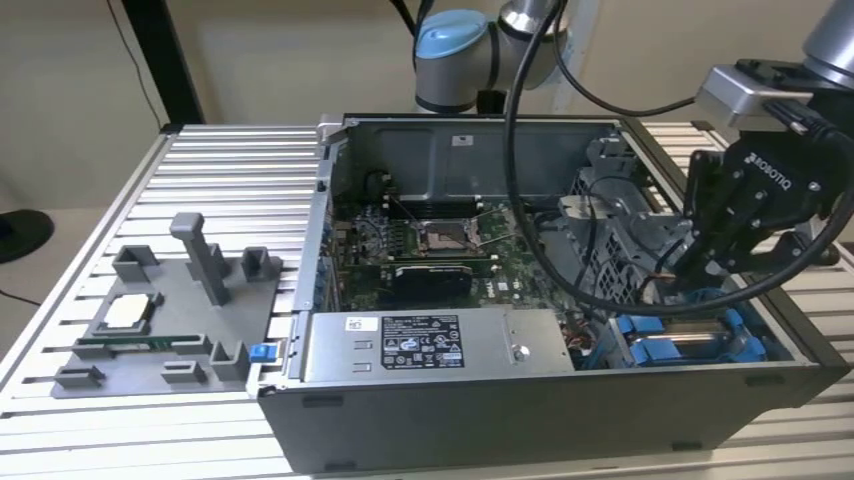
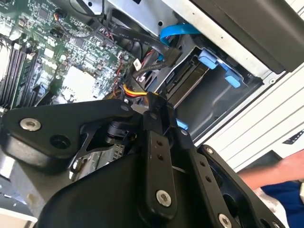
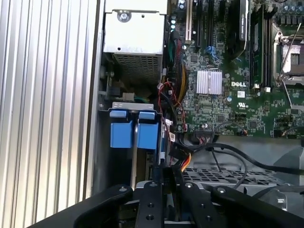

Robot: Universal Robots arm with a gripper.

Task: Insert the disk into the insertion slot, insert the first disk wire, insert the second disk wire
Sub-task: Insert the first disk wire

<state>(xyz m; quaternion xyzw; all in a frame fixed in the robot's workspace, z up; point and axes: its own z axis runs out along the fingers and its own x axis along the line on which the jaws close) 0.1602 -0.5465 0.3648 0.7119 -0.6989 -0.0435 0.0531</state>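
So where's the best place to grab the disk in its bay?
Probably the disk's blue carrier tabs, squeezed together from the open side of the computer case. They face outward and stand clear, while the rest lies sunk inside the drive bay.

Robotics lab or test cell, judged by the setup. A ribbed aluminium-profile table (image 1: pixel 227 170) is used as the work surface, and a robot arm base (image 1: pixel 450 55) is seen at its far edge. An opened computer case (image 1: pixel 534 420) with bare motherboard (image 1: pixel 400 235) is laid on it, with a grey fixture tray (image 1: pixel 134 368) set alongside. A plain beige wall (image 1: pixel 267 60) is seen behind.
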